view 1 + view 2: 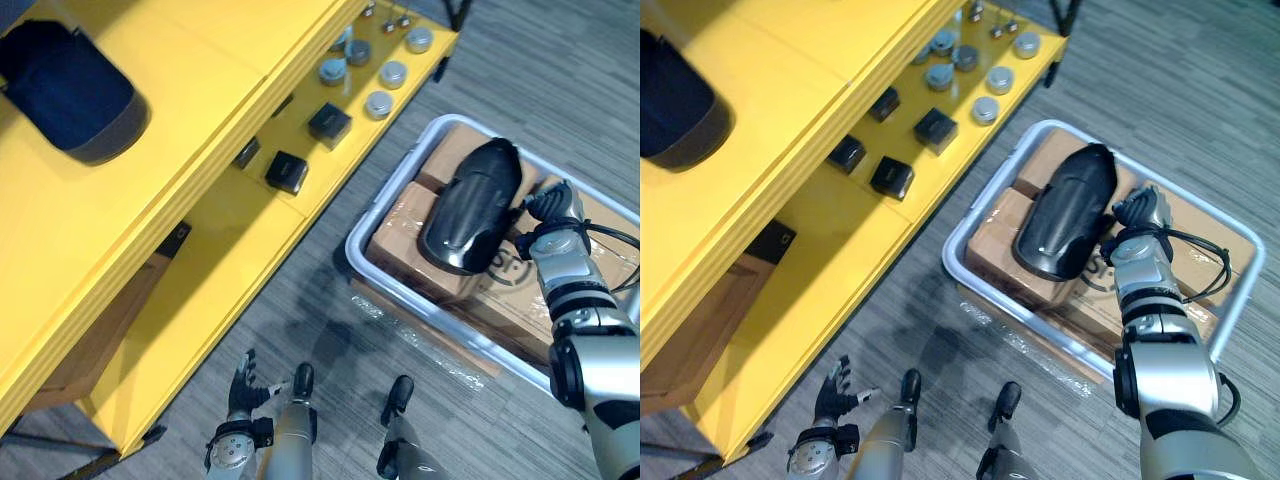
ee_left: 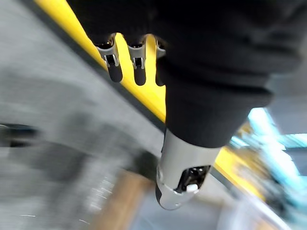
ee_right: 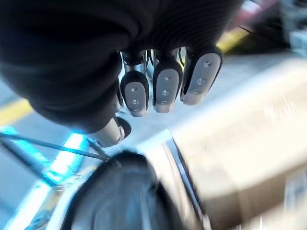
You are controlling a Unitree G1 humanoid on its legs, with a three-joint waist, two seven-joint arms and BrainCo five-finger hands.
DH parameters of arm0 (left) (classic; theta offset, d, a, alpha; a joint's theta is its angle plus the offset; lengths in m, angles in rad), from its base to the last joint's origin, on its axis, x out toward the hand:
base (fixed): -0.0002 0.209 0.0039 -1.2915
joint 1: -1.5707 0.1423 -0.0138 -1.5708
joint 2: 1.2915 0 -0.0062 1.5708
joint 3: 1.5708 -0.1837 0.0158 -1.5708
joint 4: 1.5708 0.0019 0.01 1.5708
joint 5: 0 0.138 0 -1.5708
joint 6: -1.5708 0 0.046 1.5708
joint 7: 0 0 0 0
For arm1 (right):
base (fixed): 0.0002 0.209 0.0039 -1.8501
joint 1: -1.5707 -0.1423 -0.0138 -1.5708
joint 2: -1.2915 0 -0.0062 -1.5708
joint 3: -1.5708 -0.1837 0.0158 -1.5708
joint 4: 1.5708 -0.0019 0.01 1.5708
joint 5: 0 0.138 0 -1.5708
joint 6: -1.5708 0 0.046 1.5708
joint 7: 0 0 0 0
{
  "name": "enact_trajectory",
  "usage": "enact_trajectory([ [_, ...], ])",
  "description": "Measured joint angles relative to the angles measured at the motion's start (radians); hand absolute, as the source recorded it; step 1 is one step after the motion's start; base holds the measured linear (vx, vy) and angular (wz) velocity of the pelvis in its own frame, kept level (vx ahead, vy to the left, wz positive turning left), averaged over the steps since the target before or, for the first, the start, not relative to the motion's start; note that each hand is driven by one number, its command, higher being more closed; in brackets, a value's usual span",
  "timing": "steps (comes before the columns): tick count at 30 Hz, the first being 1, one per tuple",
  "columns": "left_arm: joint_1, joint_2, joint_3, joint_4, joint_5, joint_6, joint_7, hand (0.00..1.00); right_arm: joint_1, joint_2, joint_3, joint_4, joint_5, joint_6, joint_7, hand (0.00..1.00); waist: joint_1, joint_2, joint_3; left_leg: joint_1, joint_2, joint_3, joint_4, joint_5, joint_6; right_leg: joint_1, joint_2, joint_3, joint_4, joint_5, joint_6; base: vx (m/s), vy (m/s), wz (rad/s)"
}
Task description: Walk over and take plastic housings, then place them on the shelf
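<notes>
- The plastic housing (image 1: 470, 205), black and glossy, lies inside the grey bin (image 1: 352, 250) on top of the wrapped cardboard boxes (image 1: 395, 240) that fill the bin. The boxes raise it to about rim height, which probably makes it easy to reach from above.
- The right robot hand (image 1: 548, 205) hovers over the bin, just beside the housing's long edge on the side away from the yellow shelf (image 1: 230, 230). It holds nothing. Its fingers (image 3: 165, 91) are curled closed, though the hand is probably lined up for a grasp from the side.
- The left robot hand (image 1: 241, 385) hangs low, well apart from the bin on the shelf side. Its fingers are spread and empty, and it looks idle, kept out of the way.
- The shelf runs alongside the bin. A second dark housing (image 1: 70, 90) sits on its top board, well apart from the bin, which suggests where this one belongs.
- Small black boxes (image 1: 287, 170) and silver round tins (image 1: 379, 103) take up the lower board near the bin's far corner, so the top board looks like the freer spot.
- The head views give the overall layout. The right wrist view adds the close detail: the fingertips hang above cardboard with the housing's curved shell beside them, and I see no contact. The left wrist view shows the shelf's yellow edge past that hand.
</notes>
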Motion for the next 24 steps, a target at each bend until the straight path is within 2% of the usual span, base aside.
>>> enact_trajectory([
  [2,-0.003,0.001,0.000,-0.060,-0.004,-0.001,-0.005,0.00,0.130,0.021,0.027,-0.161,-0.063,-0.003,0.004,1.00,-0.039,-0.013,-0.062,0.041,0.004,0.024,-0.036,0.000,0.000,0.013,0.003,0.018,-0.001,-0.005,-0.001,0.09,0.010,-0.24],
  [3,-0.006,0.001,0.000,-0.064,-0.012,-0.002,-0.006,0.00,0.142,0.021,0.032,-0.176,-0.067,-0.004,0.005,1.00,-0.042,-0.015,-0.070,0.046,0.004,0.027,-0.040,0.000,0.000,0.013,0.003,0.021,-0.001,-0.005,-0.001,0.07,0.007,-0.24],
  [5,-0.085,0.002,-0.006,-0.067,-0.115,-0.002,-0.035,0.00,0.224,0.022,0.059,-0.280,-0.111,-0.012,0.026,1.00,-0.076,-0.017,-0.118,0.094,0.009,0.041,-0.072,0.004,-0.005,0.038,0.008,0.028,-0.001,-0.005,-0.001,0.07,0.001,-0.15],
  [7,-0.137,0.006,-0.025,-0.056,-0.188,-0.004,-0.047,0.00,0.237,0.022,0.078,-0.298,-0.132,-0.013,0.033,1.00,-0.089,-0.019,-0.139,0.112,0.009,0.042,-0.087,0.010,-0.008,0.049,0.009,0.028,-0.001,-0.005,-0.001,0.02,0.001,-0.01],
  [8,-0.212,0.020,-0.056,-0.024,-0.299,-0.004,-0.062,0.00,0.249,0.024,0.094,-0.324,-0.135,-0.016,0.042,0.00,-0.094,-0.020,-0.171,0.126,0.008,0.045,-0.106,0.019,-0.009,0.052,0.009,0.030,-0.001,-0.005,-0.001,0.00,0.000,0.00],
  [11,-0.349,0.023,-0.116,0.037,-0.459,-0.005,-0.066,0.00,0.248,0.075,0.097,-0.328,-0.119,-0.041,0.041,0.00,-0.099,-0.030,-0.198,0.156,0.006,0.055,-0.134,0.036,-0.010,0.064,0.007,0.044,-0.001,-0.005,-0.002,-0.04,0.001,-0.05],
  [14,-0.388,0.023,-0.152,0.053,-0.477,-0.008,-0.058,0.00,0.209,0.140,0.096,-0.268,-0.074,-0.043,0.029,0.00,-0.102,-0.034,-0.201,0.160,0.002,0.063,-0.143,0.044,-0.010,0.060,0.002,0.052,-0.001,-0.005,-0.002,-0.07,0.001,-0.08],
  [15,-0.400,0.020,-0.172,0.062,-0.481,-0.010,-0.049,0.00,0.163,0.174,0.094,-0.186,-0.049,-0.042,0.019,0.00,-0.102,-0.034,-0.200,0.150,0.002,0.064,-0.145,0.051,-0.008,0.047,-0.001,0.052,-0.001,-0.003,-0.004,-0.11,-0.003,0.01],
  [17,-0.406,0.011,-0.206,0.076,-0.474,-0.012,-0.038,0.00,0.105,0.205,0.078,-0.079,-0.010,-0.041,-0.009,0.00,-0.091,-0.034,-0.198,0.111,0.000,0.062,-0.140,0.061,-0.006,0.013,-0.002,0.050,-0.001,0.005,-0.014,-0.12,0.003,0.03],
  [19,-0.393,0.006,-0.226,0.093,-0.431,-0.012,-0.023,0.00,0.033,0.234,0.017,0.030,0.035,-0.041,-0.047,0.00,-0.077,-0.024,-0.153,0.070,-0.002,0.041,-0.124,0.072,-0.010,-0.009,-0.003,0.034,-0.001,0.015,-0.022,-0.10,0.008,0.19],
  [21,-0.367,0.007,-0.230,0.104,-0.400,-0.011,-0.021,0.00,-0.005,0.233,-0.023,0.091,0.056,-0.039,-0.070,0.00,-0.073,-0.017,-0.128,0.037,-0.002,0.019,-0.110,0.076,-0.011,-0.025,-0.003,0.015,0.000,0.016,-0.022,-0.10,0.004,0.28],
  [24,-0.297,0.011,-0.237,0.118,-0.329,0.006,-0.008,0.00,-0.084,0.198,-0.065,0.170,0.100,-0.036,-0.110,0.00,-0.049,-0.009,-0.072,-0.014,-0.004,0.004,-0.101,0.085,-0.008,-0.061,-0.004,-0.001,0.000,0.020,-0.019,-0.03,0.019,0.16],
])
